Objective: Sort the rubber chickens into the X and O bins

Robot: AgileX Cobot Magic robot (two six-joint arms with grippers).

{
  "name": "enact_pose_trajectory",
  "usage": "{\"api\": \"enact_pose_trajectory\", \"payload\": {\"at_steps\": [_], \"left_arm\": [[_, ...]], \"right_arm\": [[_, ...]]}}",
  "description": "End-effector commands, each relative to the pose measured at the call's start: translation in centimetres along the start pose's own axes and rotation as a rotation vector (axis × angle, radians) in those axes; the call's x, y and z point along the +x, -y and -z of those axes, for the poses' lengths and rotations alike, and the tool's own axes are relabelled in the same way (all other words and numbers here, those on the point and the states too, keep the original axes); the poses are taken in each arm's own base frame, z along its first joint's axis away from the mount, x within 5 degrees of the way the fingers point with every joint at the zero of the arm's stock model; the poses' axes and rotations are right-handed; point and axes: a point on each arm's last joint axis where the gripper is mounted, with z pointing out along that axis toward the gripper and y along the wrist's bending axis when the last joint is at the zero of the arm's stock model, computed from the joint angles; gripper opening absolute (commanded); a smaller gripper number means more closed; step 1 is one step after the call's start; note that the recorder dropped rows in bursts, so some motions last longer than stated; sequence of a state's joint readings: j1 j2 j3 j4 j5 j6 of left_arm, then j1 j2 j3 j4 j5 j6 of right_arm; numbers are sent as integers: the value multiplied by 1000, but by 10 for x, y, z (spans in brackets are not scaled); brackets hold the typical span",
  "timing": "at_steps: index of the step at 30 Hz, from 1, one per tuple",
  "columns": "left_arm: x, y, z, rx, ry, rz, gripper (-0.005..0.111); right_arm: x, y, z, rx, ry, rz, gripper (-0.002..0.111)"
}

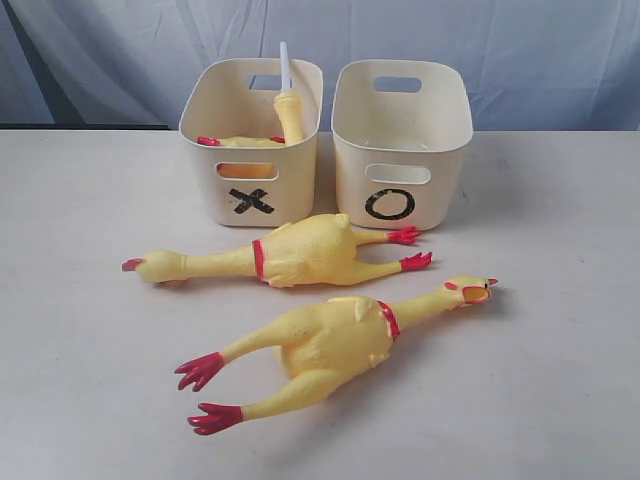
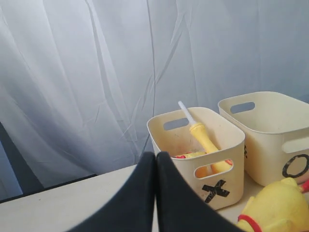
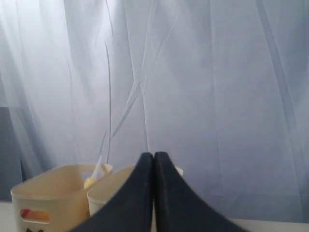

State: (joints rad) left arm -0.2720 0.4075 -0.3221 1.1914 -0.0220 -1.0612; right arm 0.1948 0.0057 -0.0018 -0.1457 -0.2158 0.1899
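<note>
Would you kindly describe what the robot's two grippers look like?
The left gripper and the right gripper look alike: each has two plain matte black jaws, broad at the base and tapering to rounded tips. No cables, markings or labels show. The arms themselves appear in no view.

The smooth, matte black left gripper [image 2: 155,157] showed two curved fingers [image 2: 137,200], broad at the base, tapering to rounded tips; a thin seam divided them; the right gripper [image 3: 154,156] looked alike, plain black, similarly tapered.
</note>
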Motion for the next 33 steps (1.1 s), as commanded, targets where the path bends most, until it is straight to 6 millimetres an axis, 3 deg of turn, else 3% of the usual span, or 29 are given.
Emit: {"api": "enact_pose_trajectory", "payload": {"at_steps": [1, 4, 11, 17, 21, 27, 33], "left_arm": [[7, 1, 11, -8, 33, 27, 0], [4, 0, 18, -13, 68, 26, 0], [1, -1, 26, -34, 109, 26, 0], [0, -1, 30, -37, 133, 30, 0], [0, -1, 30, -36, 133, 33, 0], [0, -1, 30, -36, 133, 33, 0], [0, -1, 30, -35, 133, 48, 0]], "right_arm": [[-13, -1, 2, -20, 152, -152, -1], [-18, 0, 2, -22, 200, -229, -1], [-38, 0, -4, 15, 7, -152, -1], [-57, 4, -22, 73, -218, 8, -1], [-60, 7, -39, 63, -451, 243, -1], [-51, -8, -64, -213, -631, 462, -1], [-23, -27, -80, -513, -823, 580, -1]]}}
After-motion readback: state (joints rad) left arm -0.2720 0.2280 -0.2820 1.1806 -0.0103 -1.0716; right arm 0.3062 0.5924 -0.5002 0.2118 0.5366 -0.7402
